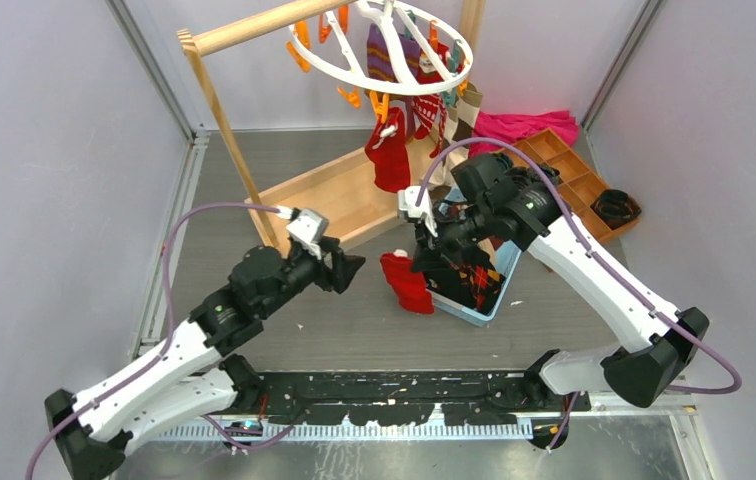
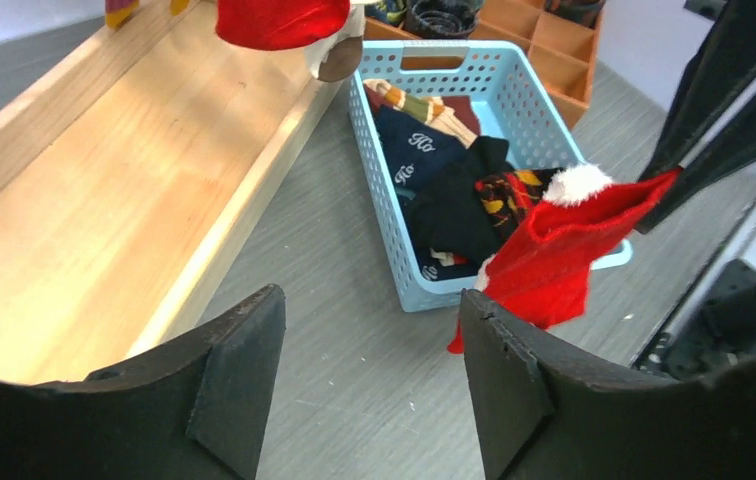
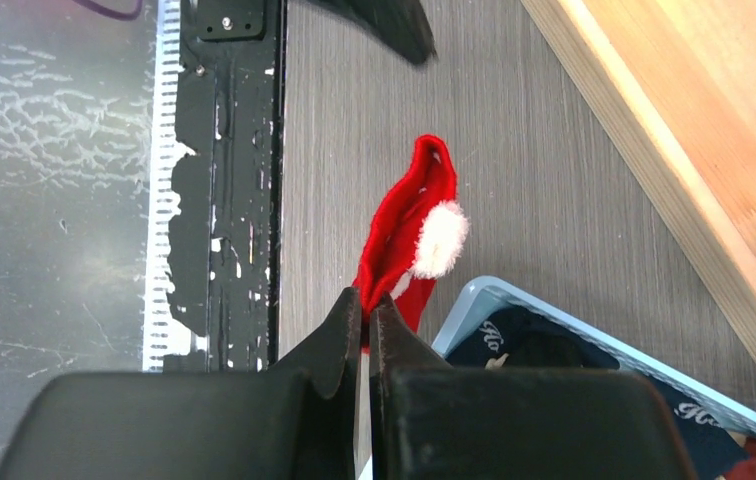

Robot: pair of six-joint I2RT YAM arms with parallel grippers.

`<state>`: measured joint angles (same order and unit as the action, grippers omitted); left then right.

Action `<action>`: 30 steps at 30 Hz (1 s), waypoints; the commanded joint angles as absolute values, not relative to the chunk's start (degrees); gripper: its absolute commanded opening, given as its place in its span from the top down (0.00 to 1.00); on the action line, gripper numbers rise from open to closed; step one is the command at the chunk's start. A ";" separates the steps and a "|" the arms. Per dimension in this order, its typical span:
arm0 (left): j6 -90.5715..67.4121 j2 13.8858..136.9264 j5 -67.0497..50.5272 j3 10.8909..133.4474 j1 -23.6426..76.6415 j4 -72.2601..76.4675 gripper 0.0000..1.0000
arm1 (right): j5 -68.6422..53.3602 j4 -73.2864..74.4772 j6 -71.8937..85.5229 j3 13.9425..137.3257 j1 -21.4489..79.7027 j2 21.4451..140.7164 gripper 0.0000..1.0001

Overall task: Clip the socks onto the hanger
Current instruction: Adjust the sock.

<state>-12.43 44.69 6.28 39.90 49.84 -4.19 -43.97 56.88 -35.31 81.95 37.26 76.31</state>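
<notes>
The desk [image 1: 354,325] fills the top view. The wooden stand [image 1: 324,195] crosses its centre, and the round hanger [image 1: 384,50] with orange clips sits at the upper centre, several socks already pegged to it. Right of centre you see the blue basket [image 1: 466,309]. The red sock [image 1: 407,282] dangles just left of its rim, above the desk.

The right end effector [image 1: 422,232] is clenched on the sock's upper edge. The left end effector [image 1: 346,268] is released and holds nothing, aimed at the sock from the left.

Expect the sock to be light, soft and limp. It will likely fold and swing, so take it near the white-trimmed cuff and hold that edge taut for a clip.

Only the top view shows you the hanger's clips. The right wrist view confirms the pinch on red fabric [image 3: 409,225]. The left wrist view reveals the dark socks [image 2: 454,205] left in the basket.
</notes>
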 commanded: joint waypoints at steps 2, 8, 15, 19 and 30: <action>-16.75 33.64 -8.25 37.03 45.63 -6.19 0.29 | -44.38 61.36 -42.10 83.49 36.42 72.67 0.99; -14.35 27.36 -16.37 32.94 45.44 -0.51 0.22 | -52.83 73.08 -65.16 81.03 35.74 70.54 0.99; -13.80 26.52 -21.55 25.94 45.45 14.75 0.22 | -55.56 82.40 -85.84 78.79 35.72 70.01 0.99; -17.56 32.54 -25.86 25.73 45.50 20.39 0.30 | -56.94 84.21 -90.22 78.19 35.71 70.51 0.99; -29.76 48.42 -34.60 30.64 45.53 28.71 0.41 | -59.99 88.04 -98.28 77.94 36.84 74.18 0.99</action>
